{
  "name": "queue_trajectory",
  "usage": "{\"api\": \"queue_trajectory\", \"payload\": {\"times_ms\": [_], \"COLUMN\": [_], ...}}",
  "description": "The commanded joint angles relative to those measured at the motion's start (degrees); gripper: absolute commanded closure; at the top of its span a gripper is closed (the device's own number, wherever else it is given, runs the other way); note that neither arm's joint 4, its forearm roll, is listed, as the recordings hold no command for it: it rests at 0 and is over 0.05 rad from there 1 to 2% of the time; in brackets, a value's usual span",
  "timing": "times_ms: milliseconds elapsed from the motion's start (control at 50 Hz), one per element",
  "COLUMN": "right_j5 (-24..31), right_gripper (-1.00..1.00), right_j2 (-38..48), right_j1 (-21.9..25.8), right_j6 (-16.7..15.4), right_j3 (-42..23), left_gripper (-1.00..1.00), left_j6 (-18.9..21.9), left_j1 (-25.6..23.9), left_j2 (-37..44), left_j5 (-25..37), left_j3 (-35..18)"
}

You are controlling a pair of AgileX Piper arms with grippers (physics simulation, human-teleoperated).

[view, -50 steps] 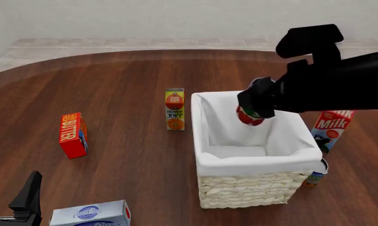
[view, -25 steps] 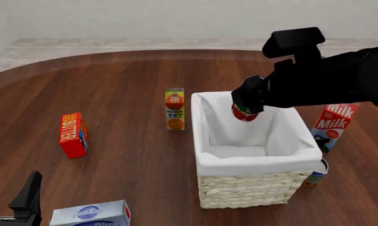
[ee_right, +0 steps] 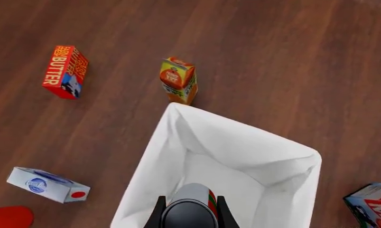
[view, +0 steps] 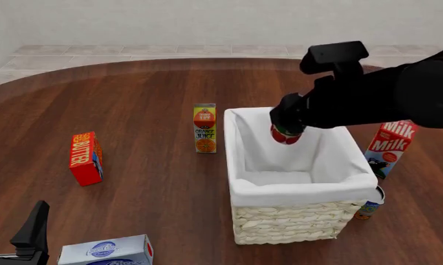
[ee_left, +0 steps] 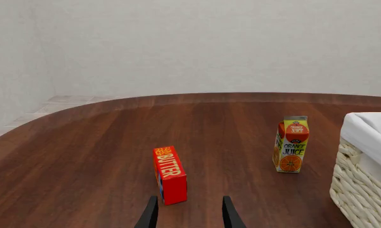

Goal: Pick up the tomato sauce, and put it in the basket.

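Note:
The tomato sauce (view: 284, 134), a small red-labelled can, hangs in the air over the back part of the basket (view: 302, 223), with my right gripper (view: 287, 122) shut on it. In the right wrist view the can's dark grey top (ee_right: 190, 211) sits between the two fingers (ee_right: 158, 213), straight above the white-lined basket (ee_right: 152, 147). My left gripper (view: 15, 232) rests low at the table's near left corner, open and holding nothing; its fingertips (ee_left: 151, 216) show in the left wrist view.
An orange juice carton (view: 204, 128) stands just left of the basket. A red butter box (view: 86, 158) lies farther left. A white and blue box (view: 107, 251) sits near my left gripper. A milk carton (view: 389, 148) and a small bluish can (view: 370, 205) stand right of the basket.
My right arm has carried the tomato sauce leftward and slightly toward the back, staying above the basket. The left arm has stayed still.

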Motion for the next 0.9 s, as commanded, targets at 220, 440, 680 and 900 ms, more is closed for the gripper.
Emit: {"api": "queue_trajectory", "payload": {"times_ms": [220,440,680,900], "right_j5": [-2.26,-3.59,-4.68,-4.91], "right_gripper": [1.00,1.00,1.00,1.00], "right_j2": [2.24,3.11,4.40,6.02], "right_j1": [-0.84,-1.88,-2.38,-2.71], "right_j6": [1.05,0.90,0.92,0.90], "right_j3": [2.10,4.52,5.75,5.60], "left_gripper": [-1.00,-1.00,-1.00,-1.00], "left_j6": [-0.04,-0.05,-0.05,-0.05], "left_j1": [-0.05,-0.04,-0.03,-0.04], "left_j2": [-0.01,-0.01,-0.01,-0.01], "left_j5": [0.01,0.02,0.01,0.01], "left_j3": [-0.04,-0.04,-0.04,-0.04]}}
